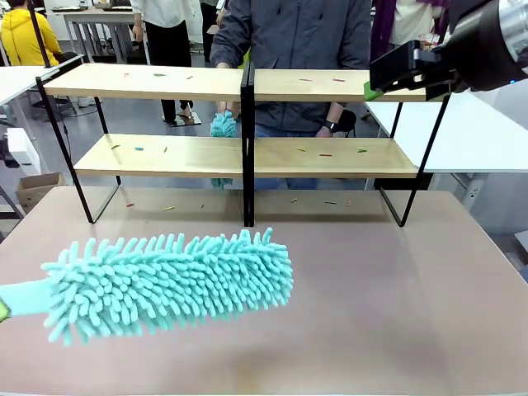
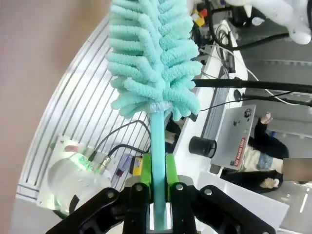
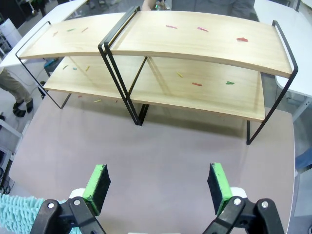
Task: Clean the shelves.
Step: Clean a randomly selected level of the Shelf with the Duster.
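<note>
Lower left in the front view, a teal duster [image 1: 165,285] hangs above the beige tabletop [image 1: 388,289], its handle cut off by the frame edge. The left wrist view shows the left gripper [image 2: 157,175] clamped on that handle. The shelves [image 1: 148,82] span the table's far middle, strewn with small coloured scraps [image 1: 326,154], with a person [image 1: 297,33] behind them. At upper right, the right gripper [image 1: 378,78] overlaps the top board's end; its wrist view shows the jaws apart.
</note>
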